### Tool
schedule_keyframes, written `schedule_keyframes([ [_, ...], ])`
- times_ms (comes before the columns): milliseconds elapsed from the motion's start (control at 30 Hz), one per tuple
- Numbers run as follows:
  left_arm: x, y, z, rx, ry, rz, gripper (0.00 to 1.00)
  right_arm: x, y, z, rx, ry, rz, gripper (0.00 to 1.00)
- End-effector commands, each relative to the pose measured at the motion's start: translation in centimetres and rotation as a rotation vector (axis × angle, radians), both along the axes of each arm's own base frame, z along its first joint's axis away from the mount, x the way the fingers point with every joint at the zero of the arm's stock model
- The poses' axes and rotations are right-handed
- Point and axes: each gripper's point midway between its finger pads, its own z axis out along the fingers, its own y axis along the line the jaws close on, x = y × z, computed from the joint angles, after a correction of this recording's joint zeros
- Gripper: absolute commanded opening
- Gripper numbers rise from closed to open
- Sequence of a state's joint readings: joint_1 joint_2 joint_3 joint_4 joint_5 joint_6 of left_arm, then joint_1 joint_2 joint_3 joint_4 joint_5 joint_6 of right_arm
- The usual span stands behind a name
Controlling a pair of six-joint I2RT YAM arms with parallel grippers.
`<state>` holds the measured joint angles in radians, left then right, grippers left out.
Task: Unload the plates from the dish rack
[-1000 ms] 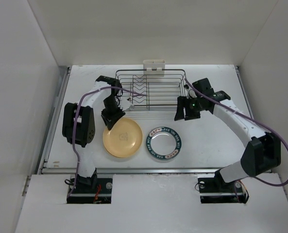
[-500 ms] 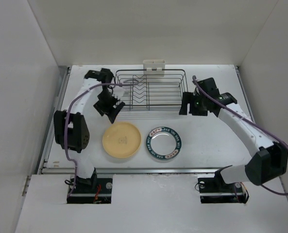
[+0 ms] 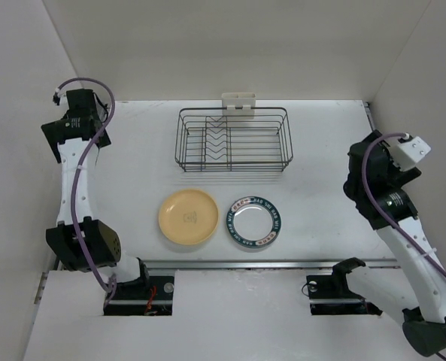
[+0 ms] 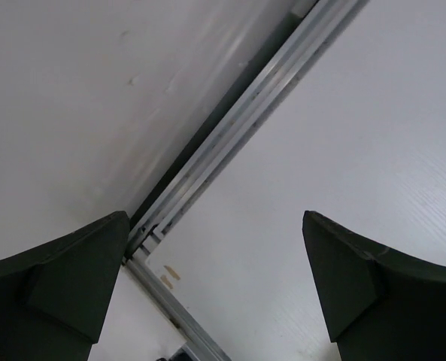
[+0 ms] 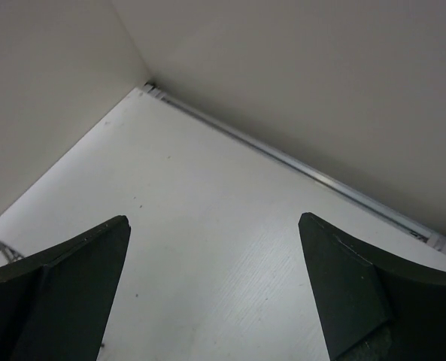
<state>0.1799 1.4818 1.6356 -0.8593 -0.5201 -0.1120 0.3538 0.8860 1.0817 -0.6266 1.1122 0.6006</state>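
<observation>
Both just backed off dish rack (image 3: 234, 139) in last second: left gripper (image 4: 215, 226) now at back-left corner, right gripper (image 5: 213, 222) by right edge. Fingers on both spread wide, holding nothing. Rack sits mid back edge, looks bare. Flat near front edge: yellow plate (image 3: 189, 216), patterned-rim plate (image 3: 256, 222) beside it. Unloading looks finished, I'd say.

Left arm (image 3: 76, 177) raised far left, right arm (image 3: 407, 229) far right, fingers (image 4: 65, 286) spread

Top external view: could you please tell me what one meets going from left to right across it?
Left arm → yellow-orange plate → white plate with dark patterned rim → right arm. The dish rack spans both plates, so it is left out.
</observation>
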Motion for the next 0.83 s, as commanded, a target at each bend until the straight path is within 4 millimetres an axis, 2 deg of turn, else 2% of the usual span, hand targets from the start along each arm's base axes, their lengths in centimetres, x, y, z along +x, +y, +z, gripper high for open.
schedule_keyframes([
  [0,-1.9,2.0,-0.3,0.043,-0.042,0.170,1.00,-1.3,-2.3,1.4,-0.032,-0.117,-0.194,1.00],
  [333,-2.0,1.4,-0.7,0.019,-0.046,0.130,1.00,1.5,-0.3,0.2,-0.027,-0.004,-0.089,1.00],
  [667,-2.5,0.6,-1.2,-0.010,-0.049,0.095,1.00,1.3,0.0,0.1,0.000,-0.022,-0.062,1.00],
  [800,-2.5,0.5,-1.2,-0.015,-0.060,0.089,1.00,2.0,0.9,0.4,0.036,-0.029,0.002,1.00],
])
